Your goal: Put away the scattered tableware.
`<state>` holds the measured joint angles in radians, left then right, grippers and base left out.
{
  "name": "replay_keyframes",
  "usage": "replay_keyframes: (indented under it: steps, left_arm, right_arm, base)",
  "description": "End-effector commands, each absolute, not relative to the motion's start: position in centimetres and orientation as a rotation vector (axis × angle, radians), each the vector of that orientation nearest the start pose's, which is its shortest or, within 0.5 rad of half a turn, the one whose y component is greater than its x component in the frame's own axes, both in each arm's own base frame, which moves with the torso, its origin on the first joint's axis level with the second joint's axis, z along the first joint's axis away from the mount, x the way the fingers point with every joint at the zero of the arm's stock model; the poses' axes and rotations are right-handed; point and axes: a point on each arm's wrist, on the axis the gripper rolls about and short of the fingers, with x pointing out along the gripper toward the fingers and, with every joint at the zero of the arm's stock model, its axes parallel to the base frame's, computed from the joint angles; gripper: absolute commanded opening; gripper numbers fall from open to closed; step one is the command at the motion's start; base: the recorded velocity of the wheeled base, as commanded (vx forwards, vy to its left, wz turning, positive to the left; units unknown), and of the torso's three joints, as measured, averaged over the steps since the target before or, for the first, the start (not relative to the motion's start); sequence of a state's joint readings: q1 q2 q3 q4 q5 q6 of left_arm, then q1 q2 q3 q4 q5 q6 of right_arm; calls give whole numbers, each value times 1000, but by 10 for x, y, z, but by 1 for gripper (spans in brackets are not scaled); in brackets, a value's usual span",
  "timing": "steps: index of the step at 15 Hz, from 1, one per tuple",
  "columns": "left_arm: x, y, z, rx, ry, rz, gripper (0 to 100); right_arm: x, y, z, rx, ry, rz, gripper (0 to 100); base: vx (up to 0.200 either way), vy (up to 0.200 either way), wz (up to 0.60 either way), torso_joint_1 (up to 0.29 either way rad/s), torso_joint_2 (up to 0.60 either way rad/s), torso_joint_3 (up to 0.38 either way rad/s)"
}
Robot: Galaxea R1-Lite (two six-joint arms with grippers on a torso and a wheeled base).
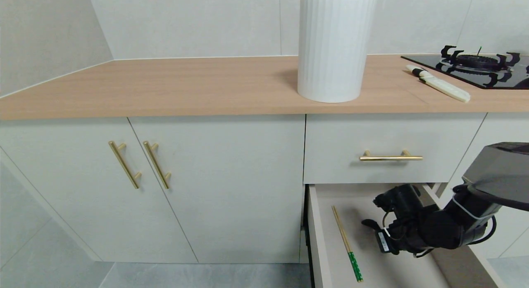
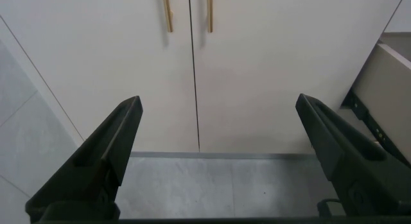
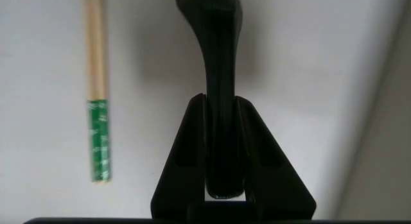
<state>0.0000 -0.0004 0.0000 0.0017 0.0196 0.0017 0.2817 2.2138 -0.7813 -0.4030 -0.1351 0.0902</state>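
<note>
Open drawer [image 1: 317,222] holding chopsticks [image 1: 346,244] near its left wall; beside them, low inside, right gripper [image 3: 221,153] clamped on black utensil [image 3: 215,31]; left gripper [image 2: 217,108] spread wide, facing cabinet doors [image 2: 270,57].

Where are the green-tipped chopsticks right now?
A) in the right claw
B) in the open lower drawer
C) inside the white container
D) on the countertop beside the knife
B: the chopsticks lie flat on the floor of the open drawer, beside the right claw, which is shut on a black utensil.
</note>
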Motion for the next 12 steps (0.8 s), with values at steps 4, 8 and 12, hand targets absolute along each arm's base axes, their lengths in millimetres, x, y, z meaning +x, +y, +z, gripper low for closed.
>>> replay_keyframes:
  steps: [4, 8, 12]
  left_arm:
    - [-23, 0, 75, 2, 2, 20, 100]
    - [-23, 0, 75, 2, 2, 20, 100]
    - [-23, 0, 75, 2, 2, 20, 100]
  right_arm:
    - [318, 91, -33, -152, 1074, 81, 0]
    - [321, 91, -40, -157, 1055, 67, 0]
    - [321, 91, -40, -162, 1053, 59, 100]
  base:
    - [0, 0, 0, 0, 0, 0]
    - [0, 0, 0, 0, 0, 0]
    - [0, 0, 0, 0, 0, 0]
